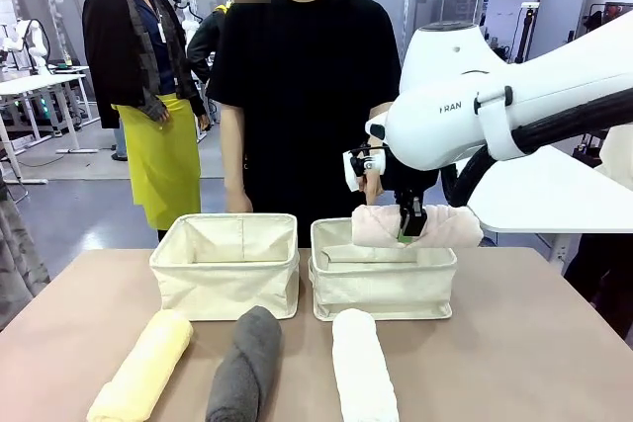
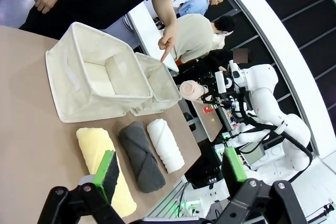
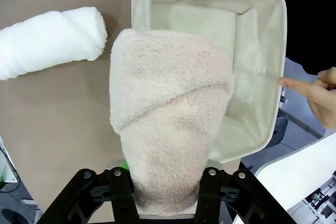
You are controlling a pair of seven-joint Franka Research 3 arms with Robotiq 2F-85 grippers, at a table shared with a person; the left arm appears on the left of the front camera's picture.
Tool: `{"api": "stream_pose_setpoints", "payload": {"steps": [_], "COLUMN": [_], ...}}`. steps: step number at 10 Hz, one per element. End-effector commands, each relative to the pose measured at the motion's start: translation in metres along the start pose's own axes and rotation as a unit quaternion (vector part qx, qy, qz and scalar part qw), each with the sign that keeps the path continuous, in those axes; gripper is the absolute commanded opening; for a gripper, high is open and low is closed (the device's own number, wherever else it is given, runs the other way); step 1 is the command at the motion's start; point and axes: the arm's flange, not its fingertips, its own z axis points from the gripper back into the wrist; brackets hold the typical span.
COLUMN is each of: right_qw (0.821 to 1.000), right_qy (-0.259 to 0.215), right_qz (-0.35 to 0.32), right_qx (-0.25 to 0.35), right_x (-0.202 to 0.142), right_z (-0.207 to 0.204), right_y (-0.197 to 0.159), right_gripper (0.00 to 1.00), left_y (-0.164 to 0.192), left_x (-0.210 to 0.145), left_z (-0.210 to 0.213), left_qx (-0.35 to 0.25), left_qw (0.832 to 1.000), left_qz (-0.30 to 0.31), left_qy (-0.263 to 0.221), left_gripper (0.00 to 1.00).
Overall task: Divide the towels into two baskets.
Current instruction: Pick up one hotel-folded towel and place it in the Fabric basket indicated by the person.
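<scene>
As the right gripper (image 1: pixel 410 222) holds the pink towel (image 1: pixel 445 226), the roll hangs just above the right basket (image 1: pixel 386 294) by the table's far edge, long axis parallel to its long rim, likely a straight drop. Left gripper (image 2: pixel 170 170) gapes wide, empty.

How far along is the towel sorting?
Done: nothing; the left basket and right basket look empty. In hand: the right gripper holds the pink towel over the right basket. Left: yellow towel, grey towel and white towel, on the table.

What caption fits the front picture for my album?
Right gripper holds the pink towel above the right basket on the table.
</scene>
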Motion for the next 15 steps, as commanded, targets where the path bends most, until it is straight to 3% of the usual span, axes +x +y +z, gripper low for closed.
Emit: {"api": "stream_pose_setpoints", "payload": {"steps": [1,3,7,11,15], "right_qw": [1.0,1.0,0.998,0.998,0.997], "right_qy": [0.0,0.0,-0.004,-0.008,-0.023], "right_qz": [0.0,0.0,0.065,0.064,0.068], "right_qx": [-0.01,-0.004,-0.018,-0.005,0.001], "right_x": [-0.007,-0.001,0.025,0.032,0.03], "right_z": [0.016,0.007,-0.031,-0.089,-0.119], "right_y": [0.015,0.004,-0.048,-0.06,-0.067], "right_gripper": [0.42,0.42,0.42,0.42,0.42], "left_y": [-0.003,-0.003,-0.003,-0.003,-0.003], "left_x": [-0.001,-0.001,-0.001,-0.001,-0.001], "left_z": [0.003,0.003,0.003,0.003,0.003], "left_qx": [-0.007,-0.007,-0.007,-0.007,-0.007], "left_qw": [1.0,1.0,1.0,1.0,1.0], "left_qz": [-0.005,-0.005,-0.005,-0.005,-0.005], "left_qy": [-0.003,-0.003,-0.003,-0.003,-0.003], "left_gripper": [1.0,1.0,1.0,1.0,1.0]}}
